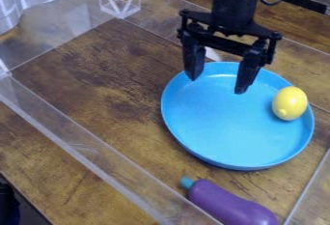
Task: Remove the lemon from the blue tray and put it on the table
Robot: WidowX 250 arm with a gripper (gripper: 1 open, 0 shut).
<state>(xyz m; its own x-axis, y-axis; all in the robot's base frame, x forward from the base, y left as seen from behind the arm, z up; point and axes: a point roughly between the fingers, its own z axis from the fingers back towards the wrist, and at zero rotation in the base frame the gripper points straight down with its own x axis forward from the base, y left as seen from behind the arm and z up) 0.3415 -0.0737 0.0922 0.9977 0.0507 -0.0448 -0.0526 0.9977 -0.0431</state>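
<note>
Camera view: gripper [218, 72] spread empty over blue tray [219, 123]; should centre above lemon [290, 102], seemingly near the rim, before descending.

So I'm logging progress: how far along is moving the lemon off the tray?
Nothing is done yet: the small glossy yellow lemon lies on the round bright-blue plastic tray. In hand: the black gripper, fingers open and empty, hangs over the tray's rim, beside the lemon. Left: grasp, lift, place on the dark wooden table.
</note>
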